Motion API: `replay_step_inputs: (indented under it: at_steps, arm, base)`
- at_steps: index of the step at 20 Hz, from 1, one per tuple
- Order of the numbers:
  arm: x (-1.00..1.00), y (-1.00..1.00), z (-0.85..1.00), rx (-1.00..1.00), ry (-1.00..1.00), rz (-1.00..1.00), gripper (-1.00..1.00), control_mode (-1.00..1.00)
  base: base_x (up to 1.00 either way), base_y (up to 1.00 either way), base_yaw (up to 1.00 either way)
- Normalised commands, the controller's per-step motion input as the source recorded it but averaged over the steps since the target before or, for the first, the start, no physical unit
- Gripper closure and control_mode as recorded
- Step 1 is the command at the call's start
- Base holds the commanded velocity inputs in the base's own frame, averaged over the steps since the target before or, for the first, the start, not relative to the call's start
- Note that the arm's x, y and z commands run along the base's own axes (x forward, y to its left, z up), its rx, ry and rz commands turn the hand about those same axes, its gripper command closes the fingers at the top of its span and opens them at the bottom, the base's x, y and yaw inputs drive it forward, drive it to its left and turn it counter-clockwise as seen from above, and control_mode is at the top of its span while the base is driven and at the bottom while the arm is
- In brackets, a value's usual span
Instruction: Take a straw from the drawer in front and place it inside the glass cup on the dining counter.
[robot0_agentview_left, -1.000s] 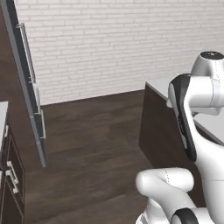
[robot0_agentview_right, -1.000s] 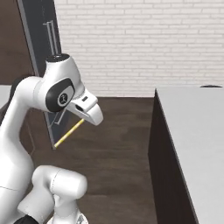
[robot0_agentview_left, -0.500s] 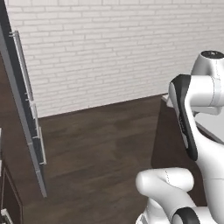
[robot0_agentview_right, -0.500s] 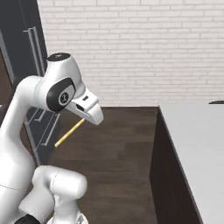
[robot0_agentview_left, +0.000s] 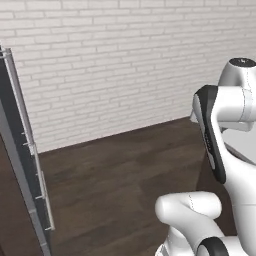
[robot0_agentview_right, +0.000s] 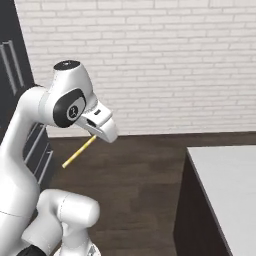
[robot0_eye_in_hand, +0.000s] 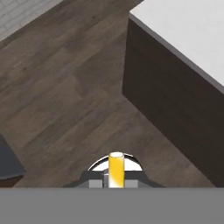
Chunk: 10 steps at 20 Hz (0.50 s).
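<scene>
Pale yellow, thin straight straw (robot0_agentview_right: 79, 151) pinched in the gripper (robot0_eye_in_hand: 116, 178); smooth white-topped dining counter (robot0_agentview_right: 229, 186) at right, dark-sided.

White brick wall (robot0_agentview_left: 110, 65) across the back, dark wood floor (robot0_agentview_left: 115, 185) below, tall dark cabinet door (robot0_agentview_left: 20, 165) with silver vertical handles at left, pale bench (robot0_agentview_left: 245, 145) corner behind the white arm at right

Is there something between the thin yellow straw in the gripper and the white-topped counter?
Nothing visible. The gripper holds the thin yellow straw above bare dark wood floor, and the white-topped dining counter lies just beyond open floor. The glass cup is not seen.
</scene>
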Motion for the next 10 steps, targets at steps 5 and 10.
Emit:
replay_step_inputs:
  at_steps: [5,10]
  arm:
    - [0.0,0.0,0.0,0.0,0.0,0.0,1.0,1.0]
    - [0.0,0.0,0.0,0.0,0.0,0.0,1.0,1.0]
  base:
    - [1.0,0.25,-0.18]
    - [1.0,0.14,-0.21]
